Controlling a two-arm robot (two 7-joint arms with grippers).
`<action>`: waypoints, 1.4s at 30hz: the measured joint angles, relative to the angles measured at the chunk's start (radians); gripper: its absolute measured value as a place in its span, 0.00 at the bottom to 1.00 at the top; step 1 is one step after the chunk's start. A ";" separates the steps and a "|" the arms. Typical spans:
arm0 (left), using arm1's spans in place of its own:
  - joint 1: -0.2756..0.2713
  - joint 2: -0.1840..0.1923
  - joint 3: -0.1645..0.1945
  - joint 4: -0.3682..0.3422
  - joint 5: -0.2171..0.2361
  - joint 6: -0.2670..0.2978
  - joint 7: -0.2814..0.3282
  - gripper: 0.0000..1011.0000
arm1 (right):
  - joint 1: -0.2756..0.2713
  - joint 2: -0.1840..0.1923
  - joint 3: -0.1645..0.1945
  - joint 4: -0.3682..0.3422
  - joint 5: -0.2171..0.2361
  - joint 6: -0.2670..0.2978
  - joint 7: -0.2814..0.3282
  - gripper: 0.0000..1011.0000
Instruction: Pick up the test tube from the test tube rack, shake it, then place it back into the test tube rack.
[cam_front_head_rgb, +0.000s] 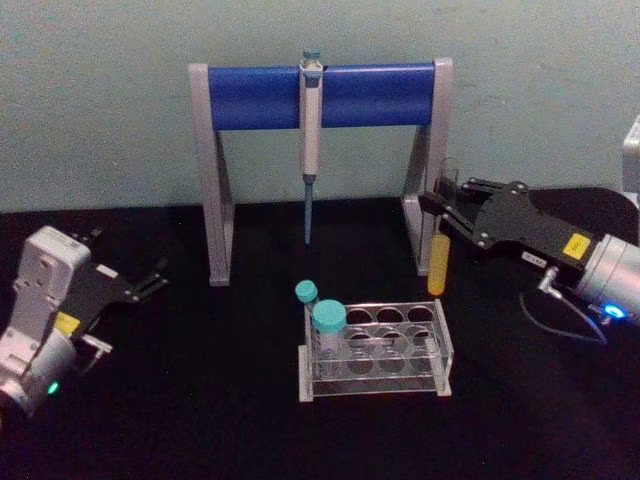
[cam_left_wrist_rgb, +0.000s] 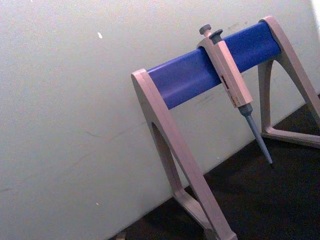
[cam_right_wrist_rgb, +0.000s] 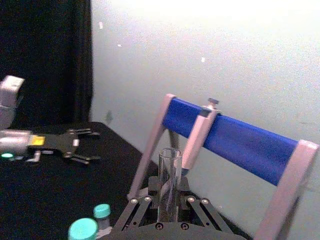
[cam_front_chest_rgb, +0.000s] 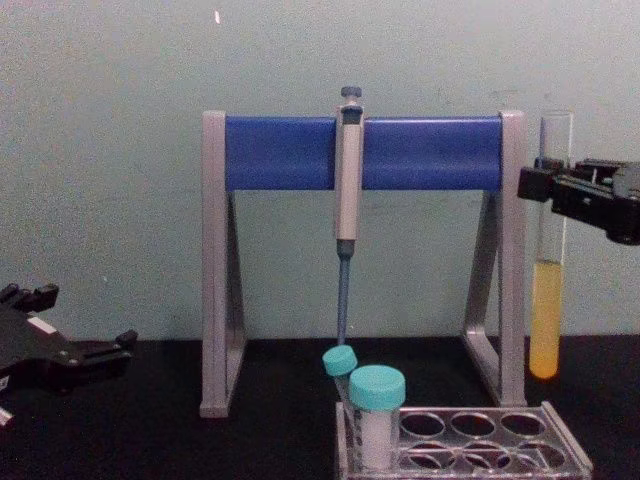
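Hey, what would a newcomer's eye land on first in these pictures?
Probably the big blue-barred pipette stand at the back, with a pipette hanging from its middle. Next, the right claw holding the test tube upright, yellow liquid inside, lifted clear near the far right corner of the test tube rack. The left claw sits open at far left, idle.

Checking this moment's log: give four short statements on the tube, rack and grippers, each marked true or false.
1. The test tube sits in the test tube rack. False: the right gripper holds it upright, clear of the rack.
2. Yellow liquid fills the tube's lower part. True.
3. Two teal-capped tubes stand at the rack's left end. True.
4. The left gripper grips the pipette. False: it is open and idle at the far left; the pipette hangs on its stand.
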 joint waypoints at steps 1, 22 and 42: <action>0.000 0.000 0.000 0.000 0.000 0.000 0.000 0.99 | 0.001 -0.011 0.003 0.005 -0.012 -0.002 -0.016 0.23; 0.000 0.000 0.000 0.000 0.000 0.000 0.000 0.99 | 0.057 -0.134 -0.018 0.085 -0.015 -0.032 0.045 0.23; 0.000 0.000 0.000 0.000 0.000 0.000 0.000 0.99 | 0.015 0.033 -0.033 -0.036 0.015 0.056 0.068 0.23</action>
